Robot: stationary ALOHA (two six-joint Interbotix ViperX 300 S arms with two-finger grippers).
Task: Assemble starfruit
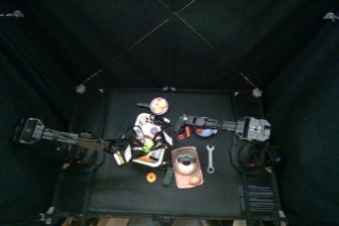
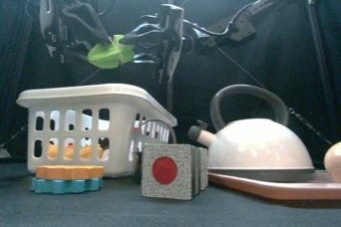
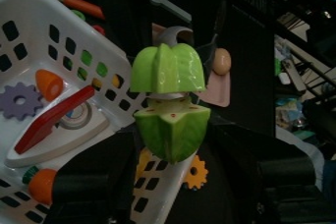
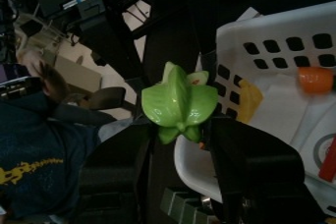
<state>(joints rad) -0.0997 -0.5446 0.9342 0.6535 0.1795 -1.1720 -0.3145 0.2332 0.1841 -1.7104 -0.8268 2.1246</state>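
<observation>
Starfruit [image 3: 171,100] halves are held in the air above the white basket [image 2: 80,121], between the two arms. In the left wrist view, the fruit appears as two green pieces: an upper half [image 3: 167,68] and a lower half [image 3: 172,133], stacked end to end with a narrow seam between them; whether they are fully joined cannot be told. The left gripper [image 3: 168,159] has its jaws pinching the lower half. In the right wrist view, the right gripper [image 4: 180,135] has its jaws pinching the green piece from both sides. In the front view, the fruit shows as a green mass high at the left, with the left arm [image 2: 67,12] behind it and the right arm [image 2: 246,17] reaching across the middle toward it. The basket stands on the black surface [image 2: 134,209] at the left and holds coloured items, among them an orange piece [image 3: 49,83], a purple gear [image 3: 19,98] and a red strip [image 3: 55,120]. In front of the basket lies a stack of orange and blue gears [image 2: 70,178]. Beside them stands a grey cube with a red disc [image 2: 166,170]. At the right, a white kettle [image 2: 257,143] rests on a pink tray [image 2: 273,186]. In the top view, a wrench [image 1: 211,158] lies on the surface just beside the tray.
</observation>
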